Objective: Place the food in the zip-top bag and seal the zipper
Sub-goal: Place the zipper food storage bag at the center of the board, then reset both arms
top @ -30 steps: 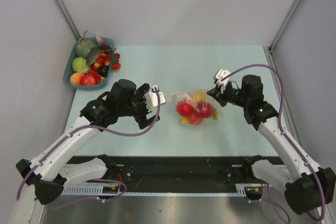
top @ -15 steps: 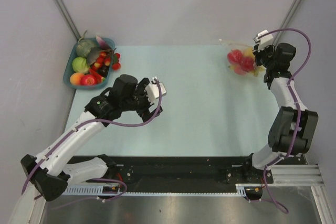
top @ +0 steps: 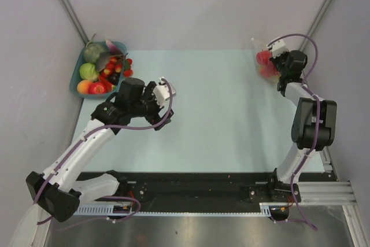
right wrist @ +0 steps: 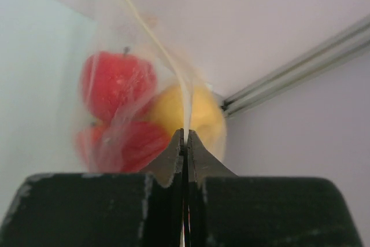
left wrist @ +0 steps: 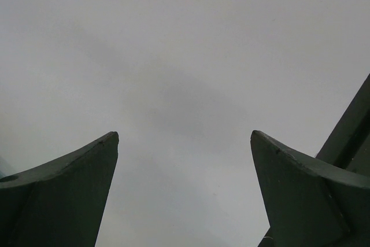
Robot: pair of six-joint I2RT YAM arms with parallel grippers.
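The zip-top bag (top: 263, 62) hangs lifted at the table's far right corner, close to the wall. My right gripper (top: 275, 66) is shut on its top edge. In the right wrist view the whitish zipper (right wrist: 173, 67) runs up from between the closed right gripper (right wrist: 185, 134) tips. Inside the zip-top bag (right wrist: 124, 114) are red food (right wrist: 115, 85) and a yellow piece (right wrist: 199, 114). My left gripper (top: 159, 108) hovers over the table's left half, open and holding nothing. The left wrist view shows the left gripper (left wrist: 185, 137) spread wide against a blank grey wall.
A blue basket (top: 78, 82) with more food (top: 101, 70), red, green and orange, stands at the back left corner. Grey walls close in the table on three sides, with a metal corner post (right wrist: 289, 82) right behind the bag.
My right arm has carried the bag from the table's middle up to the far right corner. My left gripper has drawn back a little to the left, still open.
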